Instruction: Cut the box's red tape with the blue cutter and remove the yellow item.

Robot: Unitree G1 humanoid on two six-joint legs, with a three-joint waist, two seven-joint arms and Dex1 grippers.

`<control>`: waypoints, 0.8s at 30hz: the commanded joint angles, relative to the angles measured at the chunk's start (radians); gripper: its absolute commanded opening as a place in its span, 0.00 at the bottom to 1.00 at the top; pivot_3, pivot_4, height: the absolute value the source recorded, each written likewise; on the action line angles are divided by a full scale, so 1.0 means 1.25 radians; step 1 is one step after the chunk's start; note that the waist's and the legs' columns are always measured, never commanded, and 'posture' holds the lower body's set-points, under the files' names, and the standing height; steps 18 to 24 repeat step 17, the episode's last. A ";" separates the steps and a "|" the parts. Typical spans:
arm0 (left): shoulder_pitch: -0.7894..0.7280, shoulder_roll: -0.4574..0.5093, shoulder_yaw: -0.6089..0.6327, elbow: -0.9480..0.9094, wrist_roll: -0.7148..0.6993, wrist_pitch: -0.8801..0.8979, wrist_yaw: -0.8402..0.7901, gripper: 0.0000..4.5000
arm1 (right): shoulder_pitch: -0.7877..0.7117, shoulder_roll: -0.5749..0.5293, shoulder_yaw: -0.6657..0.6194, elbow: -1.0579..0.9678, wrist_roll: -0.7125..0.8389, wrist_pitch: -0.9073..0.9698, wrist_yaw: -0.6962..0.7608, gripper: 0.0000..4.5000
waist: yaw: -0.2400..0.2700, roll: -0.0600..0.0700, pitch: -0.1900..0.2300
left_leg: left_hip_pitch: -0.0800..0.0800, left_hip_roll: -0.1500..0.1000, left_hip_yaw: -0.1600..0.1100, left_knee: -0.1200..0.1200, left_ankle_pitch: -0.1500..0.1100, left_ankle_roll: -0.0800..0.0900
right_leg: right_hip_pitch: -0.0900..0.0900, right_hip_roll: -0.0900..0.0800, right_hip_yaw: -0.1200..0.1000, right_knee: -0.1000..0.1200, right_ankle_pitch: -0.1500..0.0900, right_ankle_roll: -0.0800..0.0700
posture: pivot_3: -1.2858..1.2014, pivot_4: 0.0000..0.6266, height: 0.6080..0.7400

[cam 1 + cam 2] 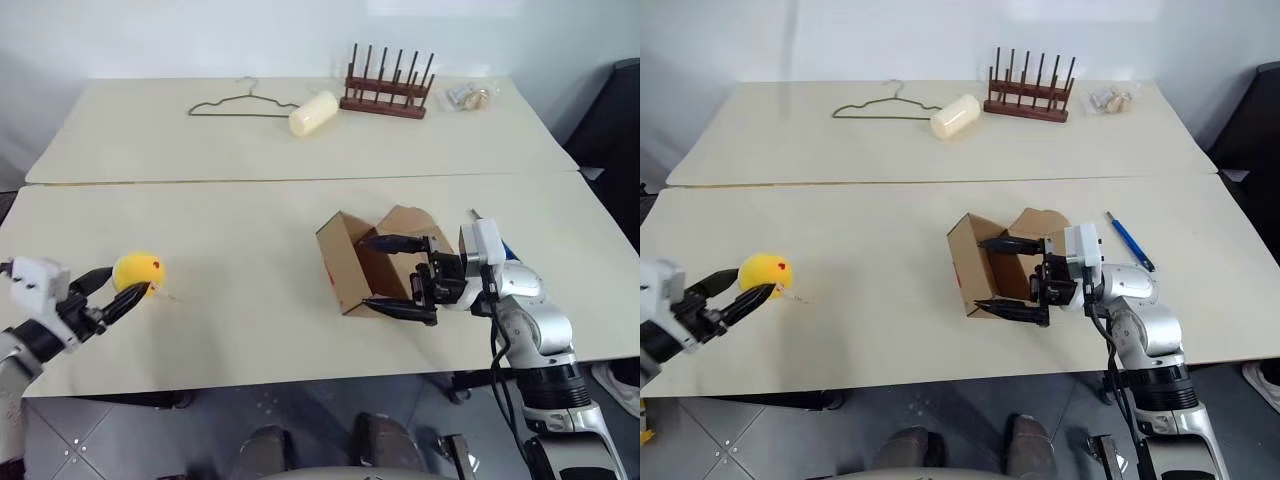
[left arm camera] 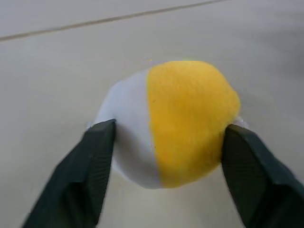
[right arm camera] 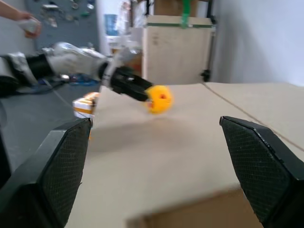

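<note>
The yellow item [image 1: 138, 272], a ball with a small red mark, sits at the table's left front, between the fingertips of my left gripper [image 1: 115, 287]. The jaws are spread and flank the ball [image 2: 190, 118] on both sides. The brown box [image 1: 350, 262] lies right of centre with its end flaps open. My right gripper [image 1: 1012, 277] is open, with one finger above the box's open end and one below it. The blue cutter [image 1: 1129, 241] lies on the table just right of the box. The red tape is hidden.
At the back of the far table lie a wire hanger [image 1: 245, 103], a cream roll [image 1: 313, 113], a wooden peg rack [image 1: 388, 85] and a small clear bag [image 1: 468, 96]. A seam [image 1: 300, 181] joins the two tables. A person's hand [image 3: 19, 19] shows far off.
</note>
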 commanded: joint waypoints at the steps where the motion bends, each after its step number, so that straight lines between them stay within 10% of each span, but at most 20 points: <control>1: 0.042 0.028 0.104 -0.058 -0.036 -0.050 -0.024 0.99 | -0.020 -0.008 -0.025 0.023 -0.005 -0.035 0.023 1.00 | -0.002 0.000 0.000 | 0.000 0.000 0.000 0.000 0.000 0.000 | 0.000 0.000 0.000 0.000 0.000 0.000 | 0.52 0.24 1.00; 11: 0.351 -0.079 0.295 -0.180 -0.069 -0.135 -0.102 0.99 | -0.021 -0.080 -0.050 0.070 -0.030 -0.066 0.095 1.00 | -0.016 0.001 0.001 | 0.000 0.003 0.002 -0.001 -0.002 0.001 | -0.001 -0.002 -0.001 -0.001 0.000 -0.001 | 0.52 0.24 1.00; 24: 0.395 -0.192 0.228 -0.273 -0.069 -0.169 -0.038 0.99 | 0.003 -0.106 -0.060 0.076 -0.059 -0.117 0.102 1.00 | -0.009 0.001 0.000 | 0.000 0.003 0.003 0.000 -0.002 0.002 | 0.000 -0.002 -0.001 -0.003 0.000 -0.001 | 0.52 0.24 1.00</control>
